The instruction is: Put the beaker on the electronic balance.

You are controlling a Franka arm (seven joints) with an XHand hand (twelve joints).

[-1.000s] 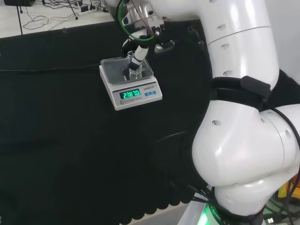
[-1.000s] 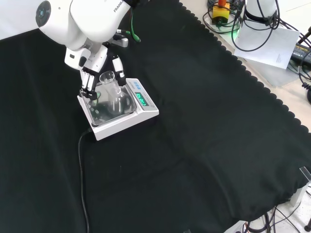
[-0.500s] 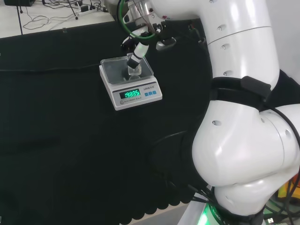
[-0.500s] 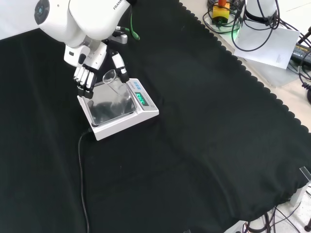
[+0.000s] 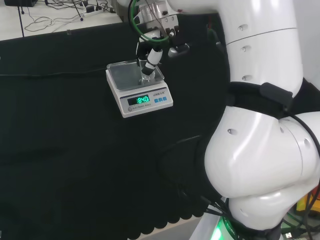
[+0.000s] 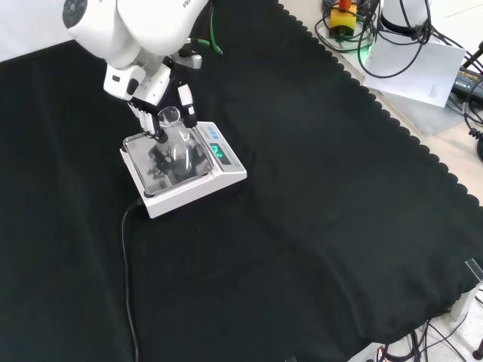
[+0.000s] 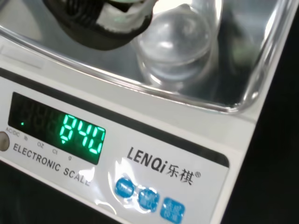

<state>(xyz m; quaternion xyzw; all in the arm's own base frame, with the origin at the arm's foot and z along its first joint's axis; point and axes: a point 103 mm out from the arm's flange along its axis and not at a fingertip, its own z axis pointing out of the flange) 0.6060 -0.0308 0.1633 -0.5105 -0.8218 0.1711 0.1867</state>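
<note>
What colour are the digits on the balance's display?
Green, lit on a dark display of the balance; the wrist view shows it best.

Robotics lab: black-cloth bench [image 6: 317,188], electronic balance [image 5: 139,90], loose cables [image 5: 55,15] & gear at edges.

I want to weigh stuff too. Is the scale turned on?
On. The scale has green digits glowing on its display, and the beaker stands on its pan.

Hand [image 6: 155,105] lifted higher, fingers off beaker [image 6: 178,143]; beaker upright on balance [image 6: 219,177] pan, display reading changed.
</note>
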